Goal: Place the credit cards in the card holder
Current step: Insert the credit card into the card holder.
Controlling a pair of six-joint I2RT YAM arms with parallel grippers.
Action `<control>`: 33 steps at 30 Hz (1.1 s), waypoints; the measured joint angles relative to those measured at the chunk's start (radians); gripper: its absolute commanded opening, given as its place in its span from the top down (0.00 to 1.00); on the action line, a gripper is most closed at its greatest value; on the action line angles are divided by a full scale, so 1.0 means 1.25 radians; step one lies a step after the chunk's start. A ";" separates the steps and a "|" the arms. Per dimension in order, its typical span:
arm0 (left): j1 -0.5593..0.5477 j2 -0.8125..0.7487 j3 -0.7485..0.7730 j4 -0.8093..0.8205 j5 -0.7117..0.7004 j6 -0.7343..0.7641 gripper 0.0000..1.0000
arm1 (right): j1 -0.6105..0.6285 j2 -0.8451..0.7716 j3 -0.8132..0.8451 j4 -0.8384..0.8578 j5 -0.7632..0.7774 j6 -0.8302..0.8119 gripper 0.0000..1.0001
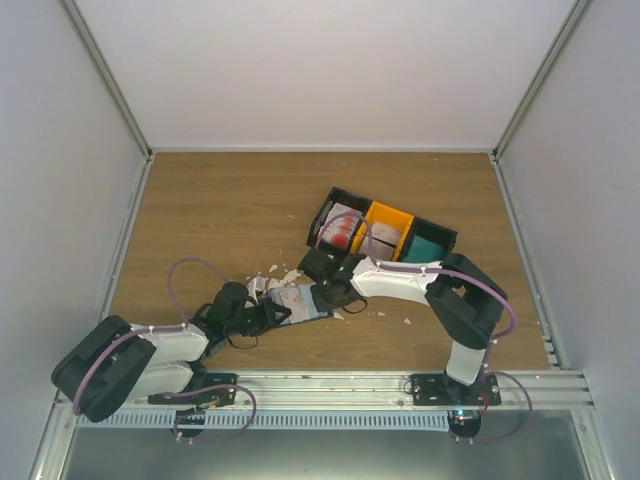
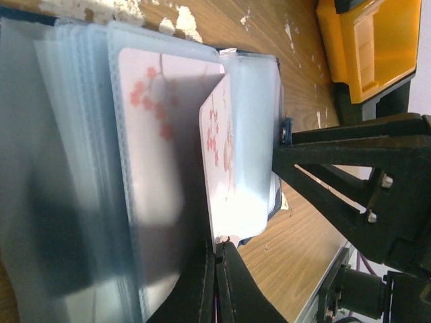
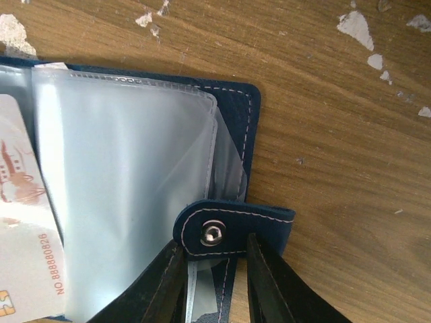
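Observation:
The navy card holder [image 1: 300, 300] lies open on the wood, its clear sleeves [image 3: 121, 188] fanned up. My left gripper [image 2: 219, 245] is shut on the lower edge of a white credit card [image 2: 221, 168] printed with red blossoms, which stands on edge among the sleeves. Another blossom credit card [image 2: 158, 134] sits flat inside a sleeve. My right gripper [image 3: 214, 245] is closed across the card holder's [image 3: 252, 128] cover edge just under the snap strap [image 3: 232, 229]. One finger is on the sleeve side, the other on the outside. A red-printed card [image 3: 27, 229] shows at the left.
A black tray [image 1: 335, 205] with an orange box [image 1: 388, 226] and a teal one [image 1: 428, 248] stands just behind the right arm. The orange box [image 2: 363, 47] is near in the left wrist view. Torn white scraps [image 1: 272, 277] litter the wood around the holder.

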State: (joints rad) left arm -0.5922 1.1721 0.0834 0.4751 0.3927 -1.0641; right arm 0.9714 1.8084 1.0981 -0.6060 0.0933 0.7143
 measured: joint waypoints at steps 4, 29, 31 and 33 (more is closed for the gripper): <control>0.005 0.049 0.000 0.042 0.019 -0.014 1.00 | 0.000 0.000 0.000 0.000 -0.004 0.001 0.74; 0.053 0.187 0.072 0.096 0.138 -0.005 1.00 | -0.001 -0.004 -0.011 0.017 -0.011 0.001 0.76; 0.052 0.199 0.071 0.113 0.151 -0.015 1.00 | -0.001 -0.004 -0.012 0.018 -0.011 0.001 0.76; 0.052 0.202 0.066 0.126 0.157 -0.026 1.00 | -0.001 -0.005 -0.012 0.018 -0.012 0.001 0.76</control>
State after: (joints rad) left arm -0.5274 1.4250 0.1661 0.6327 0.5888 -1.0969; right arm 0.9699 1.8027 1.0828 -0.5831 0.0780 0.7158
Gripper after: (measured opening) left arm 0.007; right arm 0.246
